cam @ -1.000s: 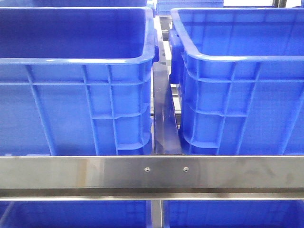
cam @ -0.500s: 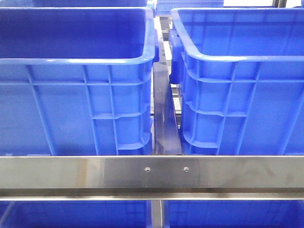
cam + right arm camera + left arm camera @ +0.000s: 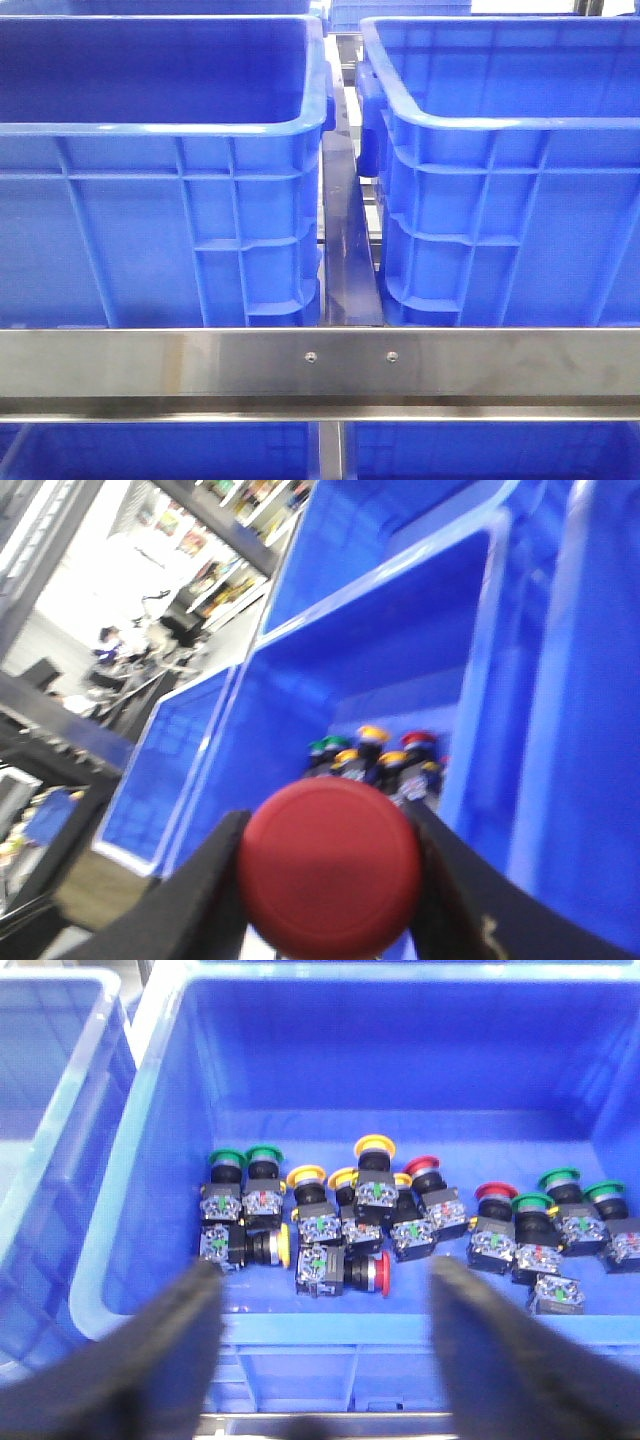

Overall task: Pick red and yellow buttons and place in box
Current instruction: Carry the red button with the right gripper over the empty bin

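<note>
Shiny metal rails [image 3: 330,362] run across in front of me, and two big blue crates sit side by side behind them, one on my left [image 3: 160,180] and one on my right [image 3: 510,180], with a dark metal strip [image 3: 348,250] in the gap between them. From the front I cannot see inside either crate, and I cannot see my arms there. My left tool [image 3: 325,1345] hangs over a blue crate [image 3: 150,1160] and its two dark fingers [image 3: 170,1360] are spread wide apart with nothing between them. Down on the floor of that crate lies a bunch of push buttons with black bodies. Some have green caps [image 3: 228,1156], some have yellow caps [image 3: 372,1144], and some have red caps [image 3: 495,1191]. One red-capped button [image 3: 381,1272] lies on its side close to the near wall, just beside a yellow one [image 3: 284,1245] that also lies on its side. Another blue crate [image 3: 55,1110] stands right next to this one. My right tool [image 3: 330,865] is squeezed on a red button [image 3: 330,865], and its round red cap fills the space between my fingers [image 3: 205,890]. Far behind it I can see more buttons [image 3: 375,752] in a blue crate [image 3: 340,680], a blurry pile of green, yellow and red tops.
</note>
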{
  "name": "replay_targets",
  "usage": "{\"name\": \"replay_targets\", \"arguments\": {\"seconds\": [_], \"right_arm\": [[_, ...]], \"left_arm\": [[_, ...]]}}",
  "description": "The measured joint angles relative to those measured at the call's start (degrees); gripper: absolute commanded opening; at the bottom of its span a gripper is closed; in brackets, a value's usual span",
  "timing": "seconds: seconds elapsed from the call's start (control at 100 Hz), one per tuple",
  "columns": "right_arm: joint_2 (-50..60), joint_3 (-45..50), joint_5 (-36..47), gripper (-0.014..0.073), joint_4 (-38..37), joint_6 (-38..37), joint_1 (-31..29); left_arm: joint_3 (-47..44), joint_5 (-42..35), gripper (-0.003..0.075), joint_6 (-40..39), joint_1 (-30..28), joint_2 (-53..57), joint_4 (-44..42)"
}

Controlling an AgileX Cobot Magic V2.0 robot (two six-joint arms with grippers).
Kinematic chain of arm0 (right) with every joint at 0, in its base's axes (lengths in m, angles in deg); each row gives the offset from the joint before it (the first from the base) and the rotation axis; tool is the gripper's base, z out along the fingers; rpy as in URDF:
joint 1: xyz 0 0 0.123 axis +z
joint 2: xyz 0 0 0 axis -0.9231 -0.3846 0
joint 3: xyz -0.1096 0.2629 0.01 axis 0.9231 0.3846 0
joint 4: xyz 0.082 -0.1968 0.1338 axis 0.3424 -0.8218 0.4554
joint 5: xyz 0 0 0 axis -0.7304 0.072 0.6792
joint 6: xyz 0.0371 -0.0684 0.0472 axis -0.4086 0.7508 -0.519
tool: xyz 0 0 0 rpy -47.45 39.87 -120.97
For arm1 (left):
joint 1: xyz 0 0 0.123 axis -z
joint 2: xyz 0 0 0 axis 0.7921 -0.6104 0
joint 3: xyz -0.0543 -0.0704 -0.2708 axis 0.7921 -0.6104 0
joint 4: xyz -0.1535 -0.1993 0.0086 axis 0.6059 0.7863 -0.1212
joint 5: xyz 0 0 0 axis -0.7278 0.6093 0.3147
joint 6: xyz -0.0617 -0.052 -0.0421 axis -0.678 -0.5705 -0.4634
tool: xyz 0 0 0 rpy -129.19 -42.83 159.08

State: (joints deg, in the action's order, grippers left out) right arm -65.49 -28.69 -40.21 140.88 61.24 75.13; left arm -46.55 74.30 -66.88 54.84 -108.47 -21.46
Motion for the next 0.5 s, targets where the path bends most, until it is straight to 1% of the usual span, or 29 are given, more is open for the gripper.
{"name": "replay_targets", "arguments": {"seconds": [0.02, 0.07, 0.13, 0.28, 0.5], "right_arm": [[0.0, 0.0, 0.56, 0.0127, -0.06, 0.61, 0.0], [0.0, 0.0, 2.15, 0.0127, 0.14, 2.11, 0.0], [0.0, 0.0, 4.48, 0.0127, 0.08, 4.16, 0.0], [-0.01, -0.94, 12.09, 0.0127, 0.56, 10.11, 0.0], [-1.38, -2.9, 27.36, 0.0127, 1.64, 21.7, 0.0]], "left_arm": [[-0.14, 0.0, 0.0186, 0.0, 0.0, 0.35, -0.03], [-0.14, -0.11, 0.0081, 0.0, 0.0, 0.9, -0.03], [-0.16, -0.22, -0.0015, 0.0, 0.0, 1.35, -0.13], [-0.26, -0.22, -0.0019, 0.0, 0.0, 1.44, -0.13], [-0.26, -0.22, -0.0019, 0.0, 0.0, 1.44, -0.26]]}}
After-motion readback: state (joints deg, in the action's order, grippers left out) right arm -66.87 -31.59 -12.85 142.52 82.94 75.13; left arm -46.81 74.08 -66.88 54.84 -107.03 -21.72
